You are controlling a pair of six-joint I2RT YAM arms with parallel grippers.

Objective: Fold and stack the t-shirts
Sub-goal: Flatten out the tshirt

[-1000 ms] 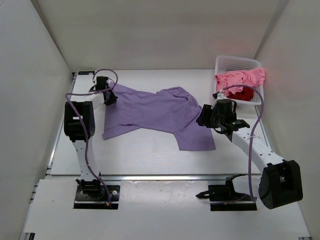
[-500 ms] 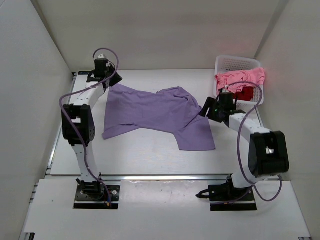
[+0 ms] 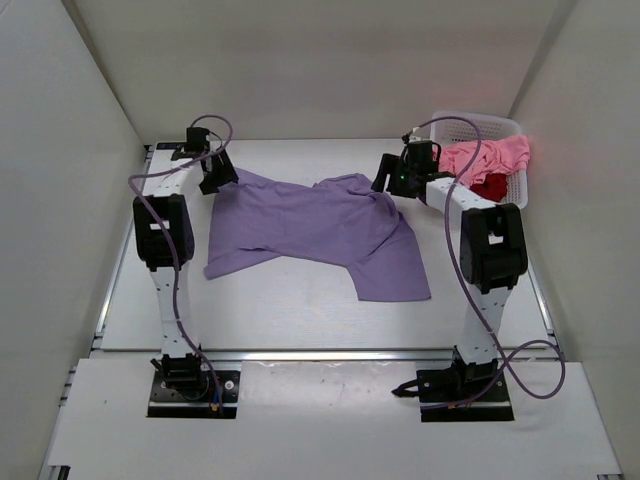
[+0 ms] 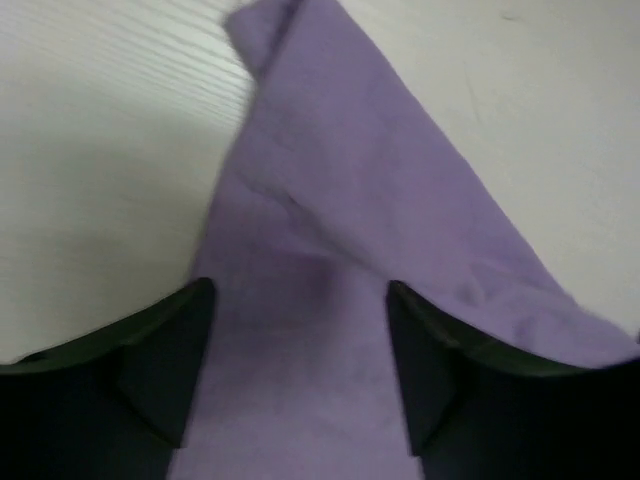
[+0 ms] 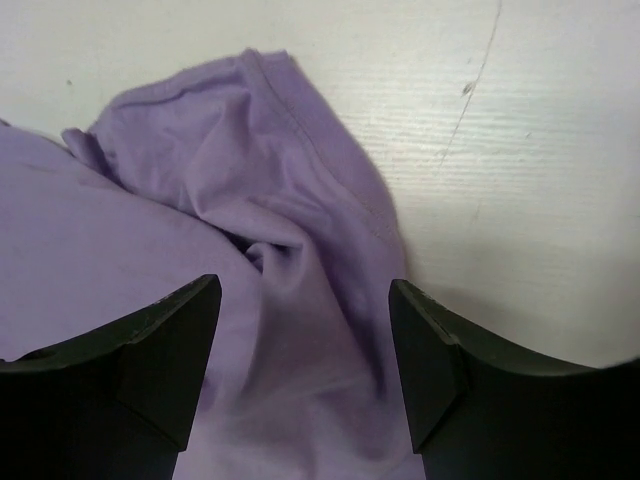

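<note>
The right arm has swung from the near right edge of the lavender t-shirt (image 3: 310, 225) to its far right sleeve, and the left gripper (image 3: 217, 180) hovers over its far left corner. Both it and the right gripper (image 3: 388, 180) stand wide open over the fabric, holding nothing. The shirt lies spread mid-table. The pink t-shirt (image 3: 492, 155) and dark red t-shirt (image 3: 490, 187) sit in the white basket (image 3: 470, 124) at far right.

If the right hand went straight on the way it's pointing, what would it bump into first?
Most likely the purple shirt. The open right hand points down at the shirt's bunched edge, with nothing else in the way. How high it hangs above the cloth is hard to tell.
</note>
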